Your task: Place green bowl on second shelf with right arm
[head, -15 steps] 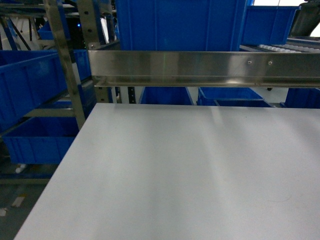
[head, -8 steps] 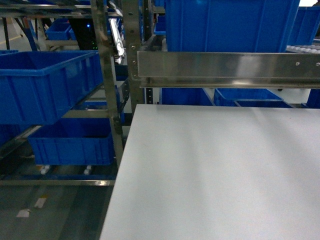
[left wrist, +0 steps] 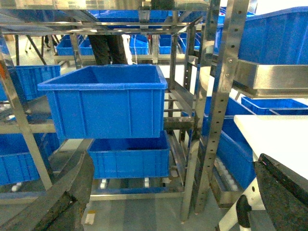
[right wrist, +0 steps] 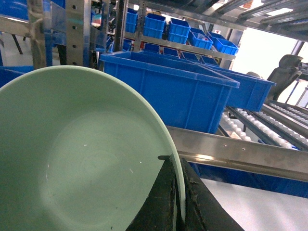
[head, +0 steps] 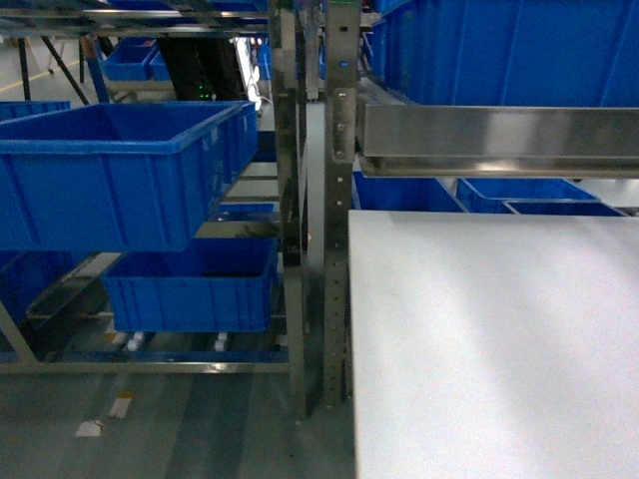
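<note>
Right wrist view: your right gripper (right wrist: 179, 202) is clamped on the rim of the green bowl (right wrist: 82, 159), one black finger (right wrist: 161, 202) inside the bowl and the other outside, with the thin rim pinched between them. The bowl fills the lower left of this view, tilted so its smooth inner face is turned toward the camera. Beyond the gripper runs a shiny steel beam (right wrist: 240, 151); a large blue crate (right wrist: 178, 94) sits just behind and above that beam, and to the right of the gripper lie rows of white rollers (right wrist: 262, 127) on a rack level. Left wrist view: your left gripper (left wrist: 168, 202) stands wide apart, its two dark fingers at the bottom corners with nothing between them; ahead of it a blue bin (left wrist: 108, 101) rests on the steel rack (left wrist: 219, 106). Head view: neither gripper shows, just the white tabletop (head: 499, 339), steel racks, blue bins and floor.
</note>
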### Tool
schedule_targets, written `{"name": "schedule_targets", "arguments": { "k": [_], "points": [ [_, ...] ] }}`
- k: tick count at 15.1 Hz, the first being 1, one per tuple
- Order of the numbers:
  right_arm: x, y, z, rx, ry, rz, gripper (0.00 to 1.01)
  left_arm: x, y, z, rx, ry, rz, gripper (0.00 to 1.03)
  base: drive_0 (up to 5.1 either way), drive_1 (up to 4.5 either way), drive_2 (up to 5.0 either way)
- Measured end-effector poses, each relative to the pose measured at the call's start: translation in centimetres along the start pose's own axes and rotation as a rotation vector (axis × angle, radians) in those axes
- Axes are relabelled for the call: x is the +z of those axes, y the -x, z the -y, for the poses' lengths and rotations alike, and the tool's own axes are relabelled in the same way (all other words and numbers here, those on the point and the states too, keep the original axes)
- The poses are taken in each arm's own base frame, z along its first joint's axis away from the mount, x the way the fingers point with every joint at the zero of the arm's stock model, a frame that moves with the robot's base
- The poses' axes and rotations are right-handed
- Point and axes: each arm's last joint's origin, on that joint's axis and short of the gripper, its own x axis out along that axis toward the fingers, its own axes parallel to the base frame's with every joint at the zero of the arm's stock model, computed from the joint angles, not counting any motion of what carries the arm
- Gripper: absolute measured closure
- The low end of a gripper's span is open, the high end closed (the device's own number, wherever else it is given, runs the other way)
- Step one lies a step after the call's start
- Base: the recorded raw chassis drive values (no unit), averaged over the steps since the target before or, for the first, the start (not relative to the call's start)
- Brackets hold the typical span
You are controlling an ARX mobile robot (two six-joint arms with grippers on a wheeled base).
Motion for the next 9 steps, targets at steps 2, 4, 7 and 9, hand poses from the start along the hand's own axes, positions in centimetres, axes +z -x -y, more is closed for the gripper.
{"name": "schedule_targets", "arguments": {
  "k": [2, 4, 7, 9],
  "points": [
    [0.01, 0.00, 0.00, -0.001, 0.000, 0.001, 0.99, 0.03, 0.00, 0.00, 0.001, 0.000, 0.003, 0.05, -5.0, 2.43, 2.4],
    [0.03, 0.00, 0.00, 0.000, 0.000, 0.003, 0.99, 0.02, 0.00, 0.00, 0.001, 0.000, 0.002, 0.05, -5.0, 2.43, 2.4],
    [-0.01, 0.00, 0.00, 0.000, 0.000, -0.001, 0.99, 0.03, 0.00, 0.00, 0.001, 0.000, 0.003, 0.05, -5.0, 2.43, 2.4],
    [0.03, 0.01, 0.00, -0.001, 0.000, 0.002, 0.99, 0.02, 0.00, 0.00, 0.001, 0.000, 0.002, 0.05, -5.0, 2.43, 2.4]
  ]
}}
